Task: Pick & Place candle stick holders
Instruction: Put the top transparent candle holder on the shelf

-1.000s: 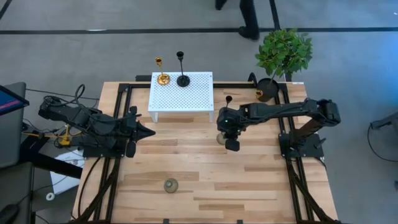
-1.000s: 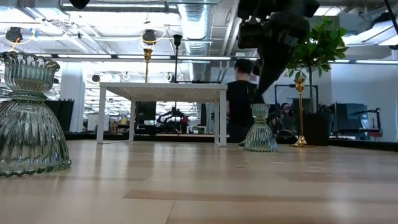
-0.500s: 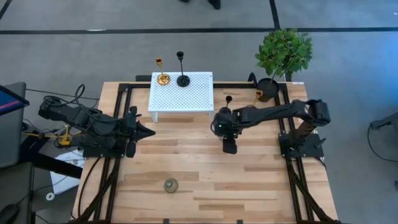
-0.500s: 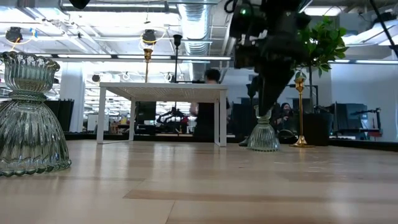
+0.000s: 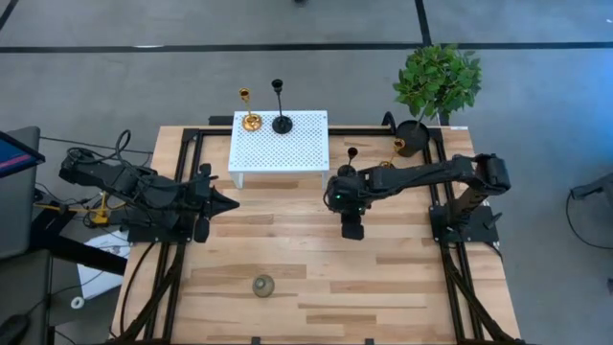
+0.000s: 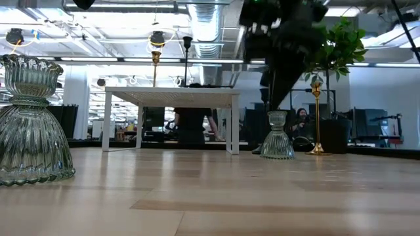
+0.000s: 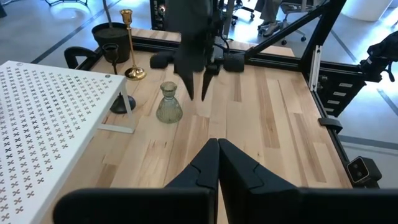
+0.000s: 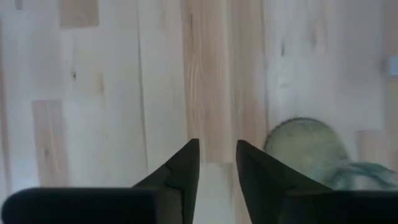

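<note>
A squat grey-green holder stands upright on its base on the table; the right arm hides it in the high view. My right gripper points down, open and empty, close beside it; the right wrist view shows the holder outside one finger. My left gripper is shut and empty at the table's left. A gold holder and a black holder stand on the white stand. Another black holder, gold holder and grey-green holder stand on the table.
A black plant pot with a green plant stands at the far right corner. Dark frame rails run along the table's sides. Bare wood lies between the arms and toward the near edge. A person stands in the room behind.
My right gripper has shifted a little toward the table's near edge and come down beside the grey-green holder, which stays upright. The person in the room behind has walked across.
</note>
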### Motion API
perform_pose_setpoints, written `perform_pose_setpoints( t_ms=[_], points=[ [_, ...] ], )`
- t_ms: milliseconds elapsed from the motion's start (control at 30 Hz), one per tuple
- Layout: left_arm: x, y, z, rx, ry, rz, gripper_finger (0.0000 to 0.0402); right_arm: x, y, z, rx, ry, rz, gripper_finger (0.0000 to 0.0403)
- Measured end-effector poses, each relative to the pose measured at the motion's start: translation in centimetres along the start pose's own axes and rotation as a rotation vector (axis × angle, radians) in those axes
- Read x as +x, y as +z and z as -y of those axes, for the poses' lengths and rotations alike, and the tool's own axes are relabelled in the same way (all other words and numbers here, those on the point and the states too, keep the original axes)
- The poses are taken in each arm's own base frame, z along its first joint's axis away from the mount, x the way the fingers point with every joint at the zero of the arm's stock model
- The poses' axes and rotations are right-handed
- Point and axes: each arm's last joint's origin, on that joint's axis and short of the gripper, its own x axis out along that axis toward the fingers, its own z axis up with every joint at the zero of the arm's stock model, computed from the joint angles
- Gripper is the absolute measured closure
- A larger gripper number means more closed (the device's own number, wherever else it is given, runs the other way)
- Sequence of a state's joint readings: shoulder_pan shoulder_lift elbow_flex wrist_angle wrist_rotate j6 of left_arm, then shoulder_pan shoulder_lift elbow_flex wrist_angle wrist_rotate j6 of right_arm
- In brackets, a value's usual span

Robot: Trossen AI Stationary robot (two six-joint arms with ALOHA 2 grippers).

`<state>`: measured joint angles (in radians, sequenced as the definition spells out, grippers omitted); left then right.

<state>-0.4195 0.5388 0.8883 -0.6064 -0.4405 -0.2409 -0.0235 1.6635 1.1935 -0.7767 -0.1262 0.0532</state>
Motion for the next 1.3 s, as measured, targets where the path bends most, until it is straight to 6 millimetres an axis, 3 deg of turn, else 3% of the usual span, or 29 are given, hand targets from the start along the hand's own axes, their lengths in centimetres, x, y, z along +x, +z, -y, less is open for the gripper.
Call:
perform_pose_setpoints(
  t_ms=[167, 367, 800, 1033, 1300],
  points=[
    [0.0, 0.0, 0.0, 0.0, 0.0, 0.001, 0.0396, -2.2, 0.1, 0.2, -0.001, -0.075, 0.044, 0.0309],
    [0.0, 0.0, 0.0, 0.0, 0.0, 0.0, 0.0396, -2.8, -0.5, 1.4, 0.031, -0.168, 0.003, 0.0309],
    [0.0, 0.0, 0.0, -0.003, -0.001, 0.001, 0.0396, 0.9, -0.4, 2.3, 0.042, -0.223, -0.128, 0.0309],
    [0.0, 0.0, 0.0, -0.003, 0.0, 0.001, 0.0396, 1.4, -0.2, 2.4, 0.04, -0.232, -0.129, 0.0312],
    [0.0, 0.0, 0.0, -0.003, -0.001, 0.001, 0.0396, 0.5, -0.3, 2.2, 0.036, -0.234, -0.116, 0.0385]
  ],
)
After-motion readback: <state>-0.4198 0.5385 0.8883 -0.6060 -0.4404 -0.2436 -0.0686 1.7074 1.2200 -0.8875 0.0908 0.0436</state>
